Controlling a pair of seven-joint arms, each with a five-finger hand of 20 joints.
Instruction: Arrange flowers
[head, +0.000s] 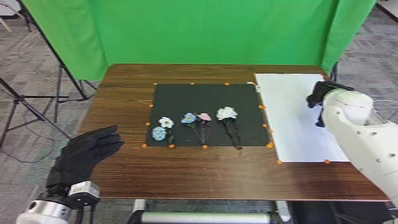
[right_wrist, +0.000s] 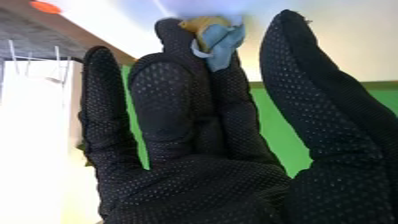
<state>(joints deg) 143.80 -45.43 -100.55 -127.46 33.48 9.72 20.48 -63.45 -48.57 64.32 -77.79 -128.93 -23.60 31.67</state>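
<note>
Right hand (head: 325, 93) is at the far right of the white sheet (head: 293, 125), half closed and closing, thumb still apart. One tan and pale-blue piece (right_wrist: 218, 42) is at the fingertips; I cannot tell what it is, or if the hand holds it. On the black mat (head: 240, 95), the large white flower (head: 226, 113) has its bloom away from the robot, and its long stem comes to the near edge, slightly rightward. Beside it, the stems of pink flower (head: 204, 116) and blue flower (head: 188, 118) are hard to separate.
</note>
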